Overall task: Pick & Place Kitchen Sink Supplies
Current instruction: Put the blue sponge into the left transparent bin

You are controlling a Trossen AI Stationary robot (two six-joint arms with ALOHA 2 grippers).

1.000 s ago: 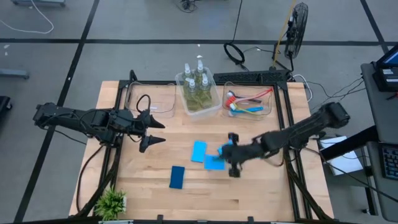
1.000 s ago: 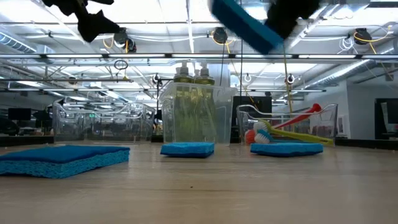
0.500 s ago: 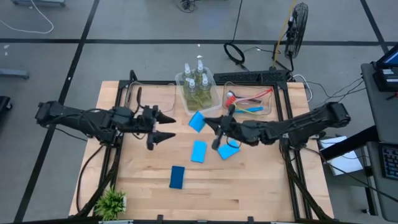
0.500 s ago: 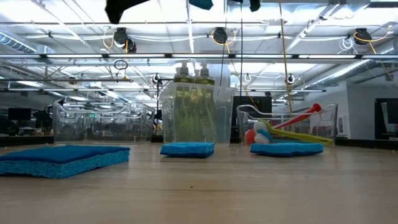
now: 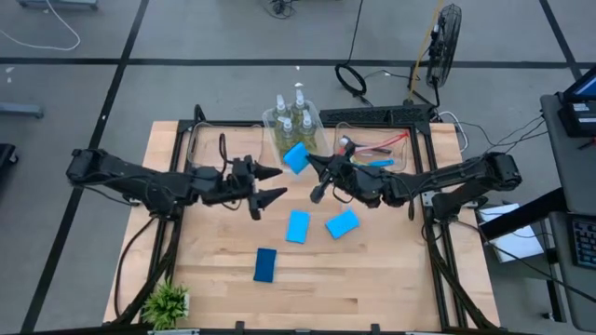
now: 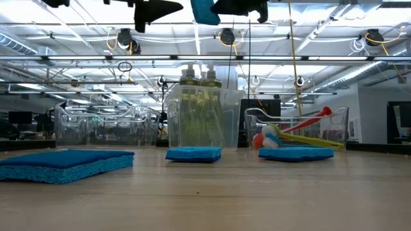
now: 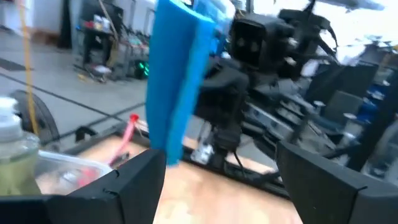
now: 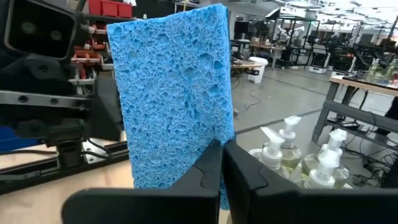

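Note:
A blue sponge (image 5: 296, 156) is up in the air in my right gripper (image 5: 310, 167), next to the bin of pump bottles (image 5: 296, 119). The right wrist view shows its porous face (image 8: 174, 93) and the low view its lower part (image 6: 205, 10). My left gripper (image 5: 272, 183) is open and level, pointing at this sponge from the table's left. Its fingers (image 7: 127, 186) stand apart a little short of the sponge (image 7: 180, 74). Three more blue sponges lie flat on the table (image 5: 298, 226), (image 5: 343, 223), (image 5: 265, 264). Brushes (image 5: 372, 154) lie in the right bin. My right gripper is shut on the blue sponge's end near one corner (image 8: 214, 146), pinched between the two fingers. It reaches in from the table's right, about level. The sponge is lifted clear and stands out beyond the fingertips, facing the left gripper.
Clear bins stand along the far edge: one on the left (image 5: 223, 149), the bottle bin in the middle, the brush bin on the right (image 5: 396, 163). A potted plant (image 5: 168, 302) sits at the near left corner. The black frame rails (image 5: 421, 186) border the wooden table.
My right gripper has carried the sponge from above the table's middle-right toward the far edge and left, to beside the bottle bin, staying shut on it. My left gripper has moved toward the table's right, nearing the sponge. The three sponges on the table have not moved.

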